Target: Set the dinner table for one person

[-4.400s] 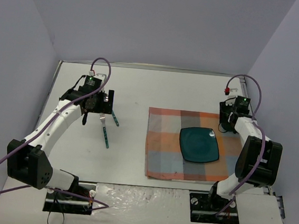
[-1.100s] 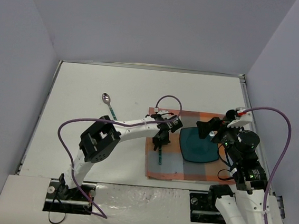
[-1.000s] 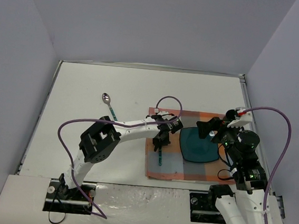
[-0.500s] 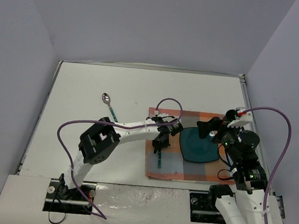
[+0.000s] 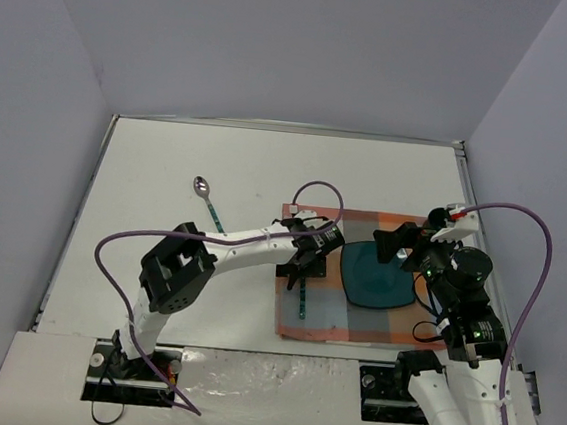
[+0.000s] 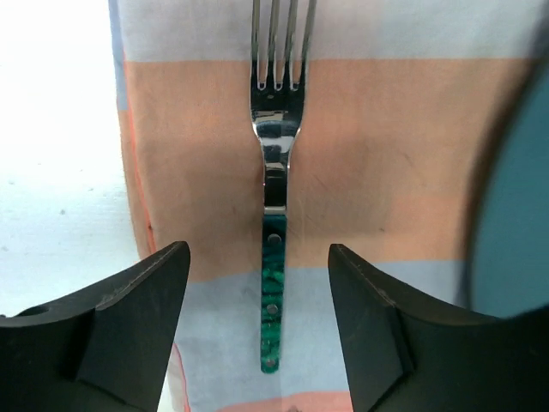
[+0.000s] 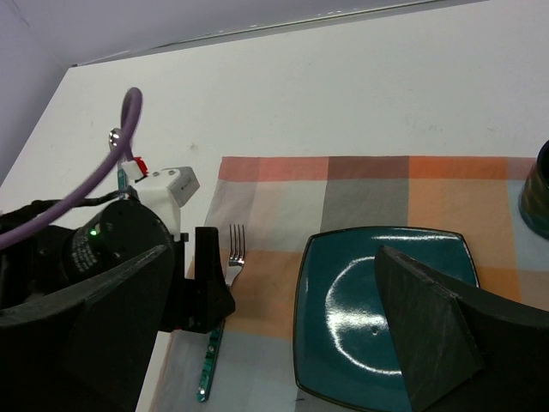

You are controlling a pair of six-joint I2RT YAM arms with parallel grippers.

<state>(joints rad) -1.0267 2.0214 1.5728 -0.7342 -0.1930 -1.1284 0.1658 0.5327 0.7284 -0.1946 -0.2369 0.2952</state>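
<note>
A fork with a green handle [image 6: 272, 309] lies flat on the plaid cloth [image 6: 369, 180], tines pointing away from me. My left gripper [image 6: 257, 257] hovers open over it, one finger on each side of the handle and neither touching. From above, the fork [image 5: 301, 297] lies left of the square teal plate [image 5: 378, 274], with the left gripper [image 5: 302, 265] over its upper part. My right gripper [image 5: 398, 246] hangs open and empty above the plate's far edge. A spoon [image 5: 205, 197] with a green handle rests on the white dinner table [image 5: 220, 146].
The cloth [image 5: 318, 321] lies right of the table's centre. In the right wrist view a dark cup [image 7: 539, 199] stands at the cloth's far right edge, beyond the plate [image 7: 343, 300]. The left arm reaches across the table's middle. Grey walls stand on three sides.
The left gripper has opened and let go of the fork, which now lies on the cloth. The right arm has risen and its gripper has opened.
</note>
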